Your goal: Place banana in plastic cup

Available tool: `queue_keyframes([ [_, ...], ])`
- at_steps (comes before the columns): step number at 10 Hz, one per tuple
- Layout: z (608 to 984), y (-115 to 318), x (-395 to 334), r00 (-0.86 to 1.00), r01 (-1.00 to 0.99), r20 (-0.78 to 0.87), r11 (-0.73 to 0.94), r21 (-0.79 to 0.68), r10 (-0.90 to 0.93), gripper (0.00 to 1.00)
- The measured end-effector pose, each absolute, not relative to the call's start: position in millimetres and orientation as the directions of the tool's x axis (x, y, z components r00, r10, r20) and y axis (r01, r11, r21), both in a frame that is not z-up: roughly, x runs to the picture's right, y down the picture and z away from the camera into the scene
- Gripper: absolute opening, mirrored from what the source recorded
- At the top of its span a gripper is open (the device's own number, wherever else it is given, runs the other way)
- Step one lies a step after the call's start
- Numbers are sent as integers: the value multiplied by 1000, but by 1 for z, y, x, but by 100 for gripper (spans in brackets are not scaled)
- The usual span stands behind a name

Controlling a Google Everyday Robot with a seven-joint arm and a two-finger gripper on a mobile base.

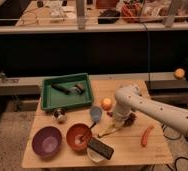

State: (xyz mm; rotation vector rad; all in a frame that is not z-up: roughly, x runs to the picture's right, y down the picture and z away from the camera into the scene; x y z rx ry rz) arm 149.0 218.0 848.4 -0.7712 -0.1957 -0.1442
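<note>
The pale-yellow banana [109,131] lies on the wooden table [132,150], right of the red-orange bowl. The light-blue plastic cup [95,113] stands upright just up and left of it. My white arm reaches in from the right and bends down at its elbow [127,95]. My gripper [119,121] points down just above and right of the banana's upper end, right of the cup. The banana rests on the table surface.
An orange ball [106,103] sits between cup and arm. A red-orange bowl [79,136], a purple bowl [46,141] and a white dish holding a black object [100,148] stand at the front. There is a green tray [67,92] at the back left and an orange-red sausage piece [147,135] at the right.
</note>
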Motion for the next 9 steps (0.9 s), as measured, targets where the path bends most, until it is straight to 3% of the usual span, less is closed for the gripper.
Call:
queue_keyframes([
  [6,792,184,128,945,244,323,753,-611,-44,0],
  [9,773,166,111,964,232,246,780,-582,-104,0],
])
